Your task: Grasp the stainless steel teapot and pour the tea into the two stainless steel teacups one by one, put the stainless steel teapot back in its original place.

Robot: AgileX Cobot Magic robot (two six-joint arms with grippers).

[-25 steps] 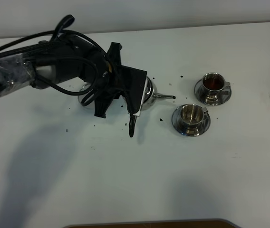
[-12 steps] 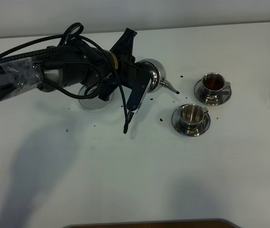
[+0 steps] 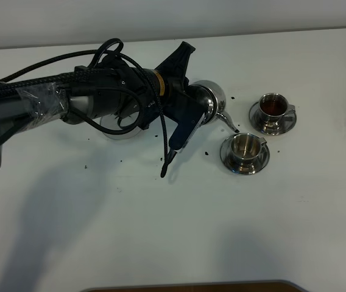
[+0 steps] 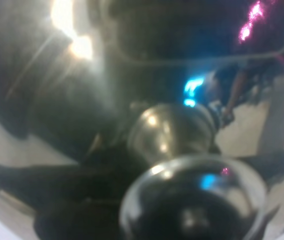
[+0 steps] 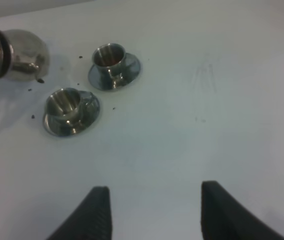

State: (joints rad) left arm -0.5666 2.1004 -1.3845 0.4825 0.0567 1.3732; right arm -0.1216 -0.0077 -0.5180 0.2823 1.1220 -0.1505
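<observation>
Exterior high view: shiny mirror-steel teapot (image 3: 209, 96) with domed lid and thin curved spout is lifted off the table, upper middle of frame, tipped right with the spout pointing down-right. Spout tip sits just above the upper-left rim of the second steel cup (image 3: 245, 151), a small shiny handled cup on a round saucer, right of centre; its inside shows bare steel. Cannot tell if a stream is falling.

Tea-filled steel cup (image 3: 273, 111), same small shiny kind on its own saucer, is up-right of that one with dark red-brown liquid in it. The two saucers are near but apart.

Left tool (image 3: 191, 104), black, reaches in from the left edge across the middle and is clamped on the teapot at its back side. The exact grip point is hidden by the arm body.

Flat round ridged steel coaster (image 3: 117, 131) lies on the white table (image 3: 222, 231) left of the teapot, partly covered by arm and cables. Black specks (image 3: 204, 152) are scattered on the table around coaster and cups.

Left wrist view: blurred close-up of the teapot's lid and round knob filling the frame, mirror reflections, fingers not made out.

Right wrist view: right tool (image 5: 154, 212) at the bottom of frame, fingers spread apart, gripping nothing, over bare table. Both cups and the teapot are in the upper left of frame, well apart from it.
</observation>
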